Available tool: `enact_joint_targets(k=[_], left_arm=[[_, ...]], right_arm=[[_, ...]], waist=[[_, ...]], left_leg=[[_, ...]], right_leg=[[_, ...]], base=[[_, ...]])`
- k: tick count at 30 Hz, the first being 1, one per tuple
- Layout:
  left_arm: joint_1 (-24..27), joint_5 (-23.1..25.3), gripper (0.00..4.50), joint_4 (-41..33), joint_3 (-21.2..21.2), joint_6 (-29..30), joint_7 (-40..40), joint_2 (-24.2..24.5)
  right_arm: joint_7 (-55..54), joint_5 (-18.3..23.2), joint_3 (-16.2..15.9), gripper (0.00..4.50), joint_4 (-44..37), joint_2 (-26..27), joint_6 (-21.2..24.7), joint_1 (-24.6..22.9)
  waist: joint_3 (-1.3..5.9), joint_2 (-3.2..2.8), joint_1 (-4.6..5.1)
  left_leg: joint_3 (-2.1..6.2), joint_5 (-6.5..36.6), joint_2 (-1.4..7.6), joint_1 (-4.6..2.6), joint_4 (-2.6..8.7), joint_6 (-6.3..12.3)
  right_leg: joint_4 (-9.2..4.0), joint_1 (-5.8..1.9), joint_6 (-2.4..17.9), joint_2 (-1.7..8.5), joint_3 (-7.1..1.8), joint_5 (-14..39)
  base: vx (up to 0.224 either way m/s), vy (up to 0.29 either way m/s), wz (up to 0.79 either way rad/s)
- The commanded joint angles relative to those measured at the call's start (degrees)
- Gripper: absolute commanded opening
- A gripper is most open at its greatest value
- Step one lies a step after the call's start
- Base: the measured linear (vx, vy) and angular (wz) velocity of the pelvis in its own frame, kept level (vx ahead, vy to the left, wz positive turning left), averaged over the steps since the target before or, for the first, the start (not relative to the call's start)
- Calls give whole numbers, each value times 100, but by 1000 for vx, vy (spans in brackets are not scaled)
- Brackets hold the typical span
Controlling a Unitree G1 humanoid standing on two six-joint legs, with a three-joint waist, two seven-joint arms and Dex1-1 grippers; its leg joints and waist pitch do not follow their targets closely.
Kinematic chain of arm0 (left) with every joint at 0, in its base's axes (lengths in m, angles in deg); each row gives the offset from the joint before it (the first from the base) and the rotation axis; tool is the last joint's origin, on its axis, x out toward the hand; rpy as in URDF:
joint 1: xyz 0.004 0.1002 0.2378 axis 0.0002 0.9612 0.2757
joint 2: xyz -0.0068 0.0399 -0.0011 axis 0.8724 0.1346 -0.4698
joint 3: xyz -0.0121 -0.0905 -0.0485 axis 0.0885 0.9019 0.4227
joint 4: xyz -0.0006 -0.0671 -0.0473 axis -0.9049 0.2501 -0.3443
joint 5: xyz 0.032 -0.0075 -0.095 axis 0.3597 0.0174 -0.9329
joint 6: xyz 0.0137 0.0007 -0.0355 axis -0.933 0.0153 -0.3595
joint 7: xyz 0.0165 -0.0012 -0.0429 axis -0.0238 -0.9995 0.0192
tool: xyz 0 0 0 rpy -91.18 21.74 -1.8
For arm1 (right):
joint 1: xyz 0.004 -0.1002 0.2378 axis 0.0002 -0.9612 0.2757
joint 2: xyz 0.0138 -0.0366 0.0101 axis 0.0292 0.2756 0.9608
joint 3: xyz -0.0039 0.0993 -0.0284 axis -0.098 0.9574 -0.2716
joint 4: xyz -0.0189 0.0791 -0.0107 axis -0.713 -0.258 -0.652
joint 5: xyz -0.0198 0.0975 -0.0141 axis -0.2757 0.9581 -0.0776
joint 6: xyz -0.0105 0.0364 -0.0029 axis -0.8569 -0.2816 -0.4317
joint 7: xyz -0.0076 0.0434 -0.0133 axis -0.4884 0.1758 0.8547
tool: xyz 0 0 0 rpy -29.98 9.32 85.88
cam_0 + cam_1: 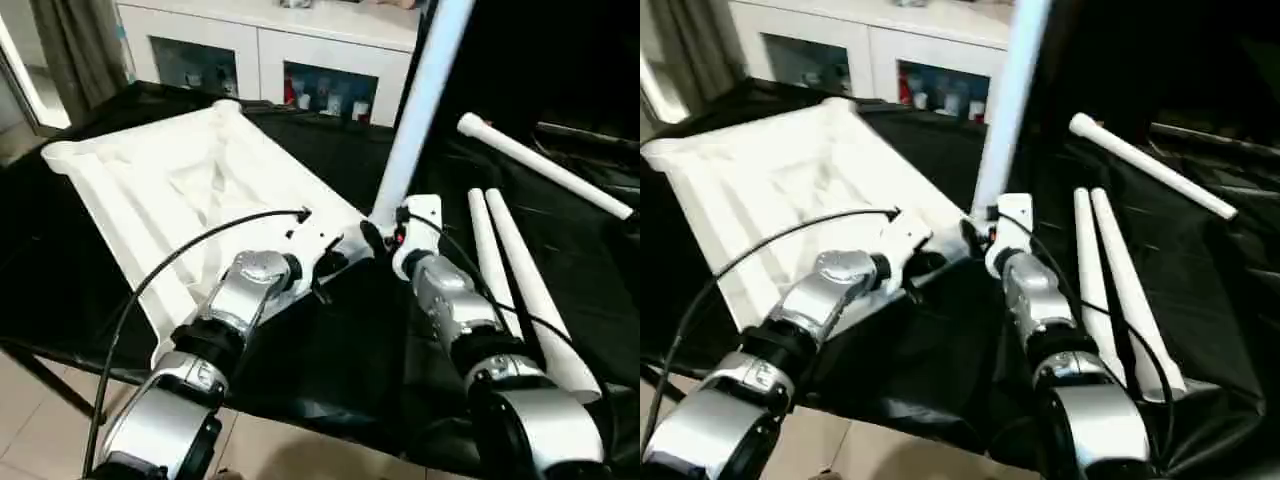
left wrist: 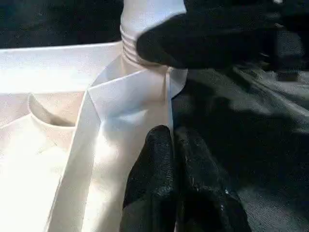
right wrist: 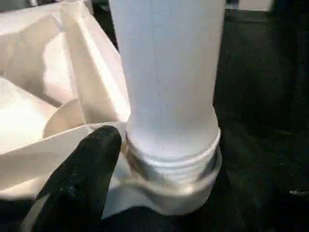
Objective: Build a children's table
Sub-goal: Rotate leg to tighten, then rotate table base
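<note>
Leg (image 1: 425, 95) upright in tabletop (image 1: 170, 185) corner socket (image 3: 169, 186), on black-covered bench (image 1: 330, 350).
Right hand (image 1: 385, 237) spread around leg base, one finger visible; left hand (image 2: 178, 145) closed on tabletop rim. Three spare legs (image 1: 525, 280) lie right.

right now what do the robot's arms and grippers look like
Both arms are jointed silver metal forearms with black rings between segments and a thin black cable looping along each. The wrist housings are white. The left gripper has two matte black rubbery fingers with rounded tips; the right gripper has the same black fingers.
</note>
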State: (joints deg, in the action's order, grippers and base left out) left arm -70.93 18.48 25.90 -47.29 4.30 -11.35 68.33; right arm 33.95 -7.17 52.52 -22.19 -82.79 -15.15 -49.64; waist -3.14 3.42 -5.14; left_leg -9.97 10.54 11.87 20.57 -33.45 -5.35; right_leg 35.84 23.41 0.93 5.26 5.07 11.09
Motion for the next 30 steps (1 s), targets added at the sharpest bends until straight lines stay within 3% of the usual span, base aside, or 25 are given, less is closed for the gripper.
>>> enact_joint_targets(k=[1,2,3,4,5,7,8,9,10,12,13,15,16,17,18,19,20,21,22,23,24,26,28,29,30], left_arm=[[-220,-157,0,109,121,-506,16,-93],[-229,-166,0,115,129,-538,24,-98],[-306,-280,0,142,213,-675,153,-136],[-331,-352,21,106,250,-690,266,-143],[-371,-415,41,57,324,-663,263,-150],[-419,-576,44,-70,443,-635,338,-152],[-435,-641,53,-112,472,-650,376,-148],[-435,-641,67,-112,472,-650,376,-148],[-452,-627,79,-193,488,-668,304,-95],[-453,-571,87,-335,500,-567,188,4],[-312,-365,93,-914,613,-247,-140,448],[-297,-348,118,-965,627,-218,-168,486],[-219,-280,125,-1205,746,-101,-345,666],[44,-105,127,-1822,1174,190,-776,1137],[44,-105,133,-1822,1174,190,-776,1137],[524,183,133,-2591,1786,563,-1144,1791],[797,341,144,-2950,2063,742,-1240,2106],[797,341,144,-2950,2063,742,-1240,2106],[1216,556,167,-3462,2408,1087,-1155,2436],[1456,694,167,-3785,2635,1333,-1148,2549],[1456,694,167,-3785,2635,1333,-1148,2549],[1668,835,167,-4068,2861,1590,-1178,2623],[2022,1069,167,-4421,3204,1991,-1332,2739],[2212,1130,167,-4510,3355,2204,-1397,2782],[2278,1147,167,-4538,3404,2278,-1417,2797]], right_arm=[[432,275,-64,348,-1087,-202,330,-392],[463,291,-71,348,-1179,-223,360,-441],[679,370,-149,348,-1831,-388,559,-801],[737,339,-210,355,-2024,-460,598,-930],[821,331,-265,359,-2197,-519,663,-1046],[951,244,-383,359,-2365,-600,772,-1178],[1001,211,-406,359,-2394,-615,797,-1208],[1001,211,-406,359,-2394,-615,797,-1208],[1018,147,-443,359,-2402,-629,834,-1230],[1006,51,-496,359,-2356,-642,858,-1224],[972,-83,-655,359,-2456,-679,1065,-1263],[969,-95,-668,359,-2461,-682,1080,-1265],[963,-120,-741,359,-2577,-707,1178,-1305],[937,-151,-851,359,-2763,-734,1383,-1370],[937,-151,-851,359,-2763,-734,1383,-1370],[847,-228,-926,359,-2794,-735,1511,-1390],[793,-267,-939,359,-2744,-722,1550,-1378],[793,-267,-939,359,-2744,-722,1550,-1378],[710,-367,-983,359,-2611,-708,1552,-1344],[693,-414,-1006,359,-2522,-684,1568,-1309],[693,-414,-1006,359,-2522,-684,1568,-1309],[673,-459,-1029,359,-2439,-660,1569,-1274],[640,-520,-1082,359,-2288,-621,1624,-1192],[620,-553,-1121,359,-2201,-597,1648,-1141],[613,-564,-1135,359,-2170,-589,1657,-1123]], waist=[[396,57,-39],[416,60,-53],[442,71,-55],[444,27,-67],[433,54,-60],[412,78,-68],[405,7,-72],[385,45,-54],[379,27,-39],[378,35,-26],[374,26,-21],[371,7,16],[374,-5,8],[386,12,8],[376,15,38],[388,5,47],[396,8,100],[374,5,151],[364,85,150],[364,45,140],[338,36,156],[312,32,79],[303,104,52],[284,125,13],[286,113,9]], left_leg=[[-6,407,112,17,343,526],[-1,300,120,15,329,583],[2,87,113,31,303,701],[1,7,113,16,287,743],[-11,-57,117,27,280,842],[-22,244,112,32,291,786],[-16,342,116,33,300,734],[-20,546,127,33,316,633],[-15,715,127,26,329,534],[-6,756,129,36,335,427],[5,741,135,40,344,384],[16,765,139,50,359,310],[11,770,134,27,353,291],[35,664,179,36,357,239],[30,562,151,72,358,270],[14,564,162,7,345,250],[50,455,188,60,365,208],[32,445,150,78,372,222],[7,456,138,17,347,233],[-4,419,175,-33,350,215],[1,429,183,-13,369,216],[-33,639,187,-102,373,165],[-23,767,206,-85,400,116],[-1,1019,191,-73,434,16],[-5,1097,188,-91,429,-26]], right_leg=[[-398,-361,961,293,-314,345],[-369,-371,1005,300,-313,105],[-317,-385,1114,289,-308,-339],[-292,-368,1173,284,-310,-537],[-279,-360,1337,285,-300,-792],[-325,-374,1367,315,-291,-347],[-337,-370,1372,329,-297,-190],[-380,-366,1345,325,-297,99],[-407,-358,1296,319,-298,336],[-409,-362,1225,322,-300,470],[-405,-368,1186,321,-300,493],[-395,-375,1121,311,-293,536],[-404,-360,1113,310,-297,555],[-331,-394,1136,320,-300,357],[-336,-399,1093,296,-298,259],[-339,-354,1091,295,-301,243],[-272,-399,1114,319,-288,149],[-307,-376,1075,273,-286,205],[-324,-336,1079,266,-299,357],[-317,-289,1176,275,-309,297],[-316,-288,1200,266,-306,298],[-356,-206,1220,244,-313,419],[-339,-227,1210,257,-315,487],[-375,-225,1066,278,-317,914],[-385,-207,1034,277,-323,965]], base=[[0,0,0],[0,0,0],[0,0,0],[0,0,0],[0,0,0],[0,0,0],[0,0,0],[0,0,0],[0,0,0],[0,0,0],[0,0,0],[0,0,0],[0,0,0],[0,0,0],[0,0,0],[0,0,0],[0,0,0],[0,0,0],[0,0,0],[0,0,0],[0,0,0],[0,0,0],[0,0,0],[0,0,0],[0,0,0]])
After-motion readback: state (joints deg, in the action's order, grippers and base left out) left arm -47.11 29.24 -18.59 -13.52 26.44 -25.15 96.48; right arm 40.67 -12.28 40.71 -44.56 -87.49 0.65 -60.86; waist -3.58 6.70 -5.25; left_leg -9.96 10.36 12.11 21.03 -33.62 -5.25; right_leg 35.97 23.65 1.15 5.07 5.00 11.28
